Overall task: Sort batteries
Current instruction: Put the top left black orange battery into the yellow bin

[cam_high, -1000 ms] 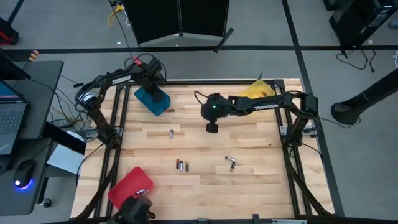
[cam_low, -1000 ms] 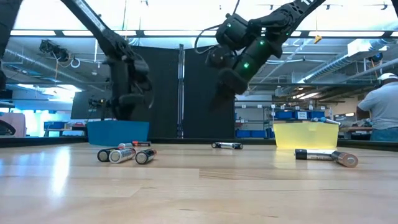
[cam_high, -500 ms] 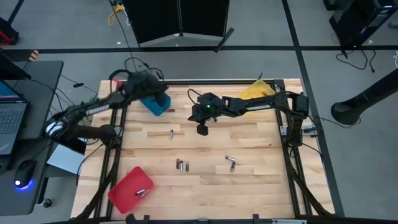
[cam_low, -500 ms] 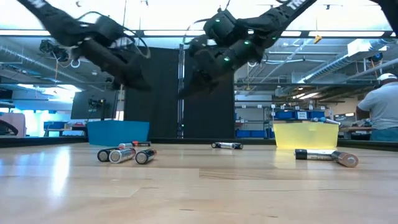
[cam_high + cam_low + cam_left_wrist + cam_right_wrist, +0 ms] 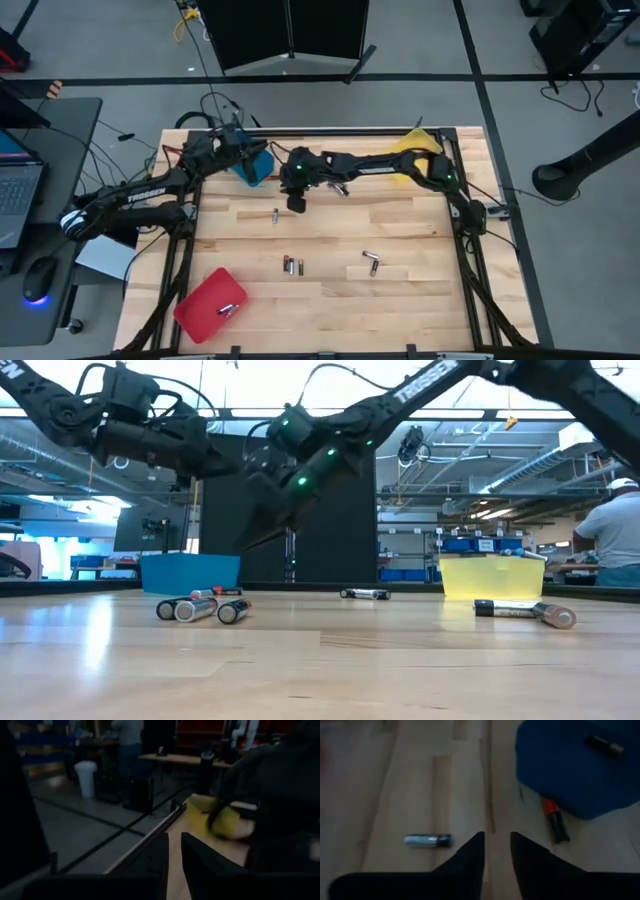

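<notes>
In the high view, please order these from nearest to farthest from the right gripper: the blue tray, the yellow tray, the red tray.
From the right gripper, near the table's far edge left of centre:
1. blue tray, just beside it, toward the left arm.
2. yellow tray, at the far edge, on the right arm's side.
3. red tray, at the near left corner.

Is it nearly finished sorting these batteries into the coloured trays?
Not yet. One battery lies in the blue tray and the red tray holds some. The right end effector hovers empty by the blue tray. Several batteries are left on the table.
</notes>
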